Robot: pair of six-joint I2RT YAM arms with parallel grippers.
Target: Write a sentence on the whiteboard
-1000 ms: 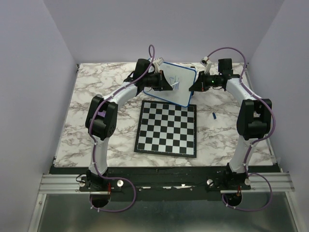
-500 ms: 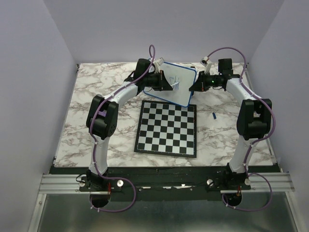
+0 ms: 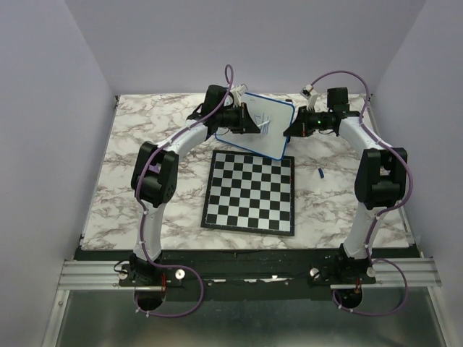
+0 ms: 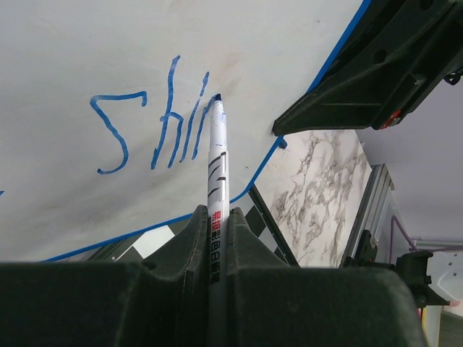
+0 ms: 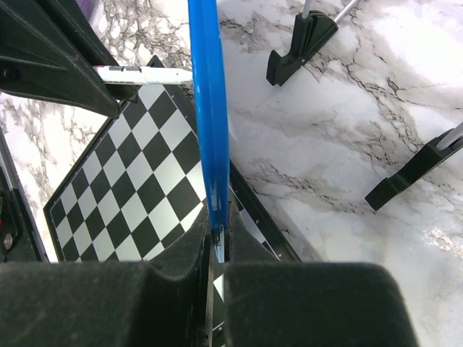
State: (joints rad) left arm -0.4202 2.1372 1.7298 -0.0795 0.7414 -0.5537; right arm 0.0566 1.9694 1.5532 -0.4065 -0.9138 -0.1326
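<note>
Table [image 3: 145,144]: marble-print top, flat and matte.

Chessboard [image 3: 250,191]: rigid black-and-white checkered square with a dark border, lying flat near the table's middle.

Whiteboard [image 3: 278,137]: held off the table and tilted, over the chessboard's far edge, between the two arms. It is a thin panel with a smooth glossy white face, a narrow blue rim and rounded corners. Judged light and stiff. The face is probably slippery, so the rim is the only sensible place to hold it.

Right gripper [image 5: 217,246]: jaws closed tight on the whiteboard's blue rim, seen edge-on. With only one clamp point, pen pressure away from it may swing the board.

Left gripper [image 4: 217,224]: jaws fully closed around the marker [image 4: 217,159], a slim white plastic barrel with black and red print. Judged hard and slick, so it could twist in the grip. Its blue tip is touching the board face.

Sentence [image 4: 155,126]: thin blue strokes reading "shin" so far, with the tip at the end of the last letter. Judged unfinished.
</note>
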